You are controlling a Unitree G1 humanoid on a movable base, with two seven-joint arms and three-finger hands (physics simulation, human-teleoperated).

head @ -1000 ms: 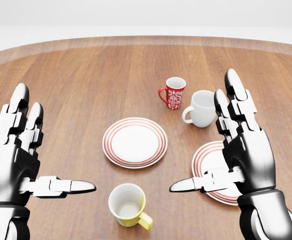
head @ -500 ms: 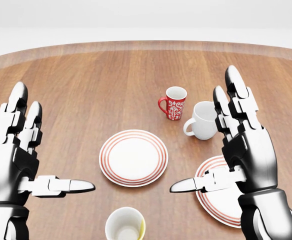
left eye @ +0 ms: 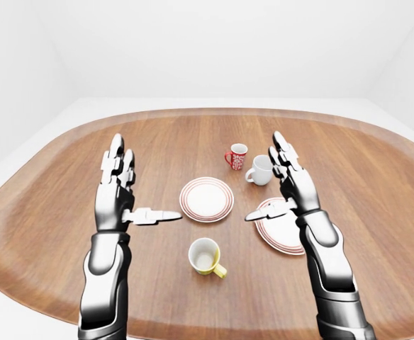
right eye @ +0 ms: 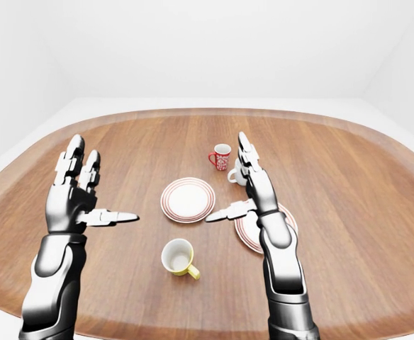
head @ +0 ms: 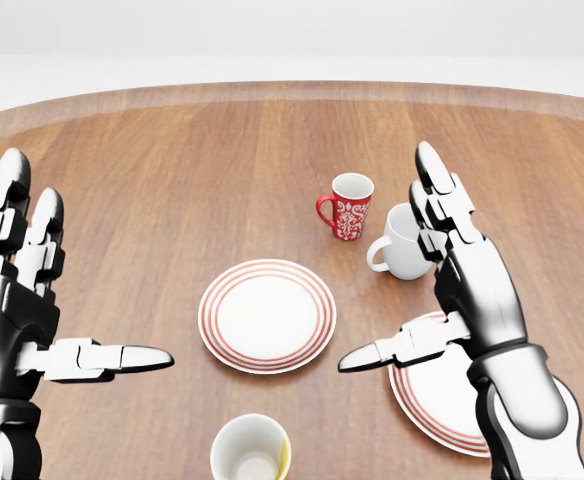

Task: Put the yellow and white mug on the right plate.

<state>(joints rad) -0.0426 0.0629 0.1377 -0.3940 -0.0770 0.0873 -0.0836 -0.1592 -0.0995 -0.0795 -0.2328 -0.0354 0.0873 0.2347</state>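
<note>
In the left-eye view the yellow and white mug (left eye: 205,256) stood upright on the table (left eye: 377,177), below the middle plate (left eye: 206,199) and left of the right plate (left eye: 281,227), apart from both. Both hands were raised with fingers spread and grasping nothing: the left hand (left eye: 119,193) well to the mug's left, the right hand (left eye: 286,185) over the right plate. A red patterned mug (left eye: 236,156) and a white mug (left eye: 260,170) stood above the plates. The task had not started, as far as I could judge: the mug was ungrasped and the right plate bare, so reach, grip, carry and set-down were all left.

In the head view only the mug's rim (head: 251,450) showed at the bottom edge. Against half a second earlier, the tableware sat in the same places, so the camera had held. The left hand had drifted left and up; the right had shifted left, now partly covering the white mug.

The right-eye view showed the same layout, both hands released.
</note>
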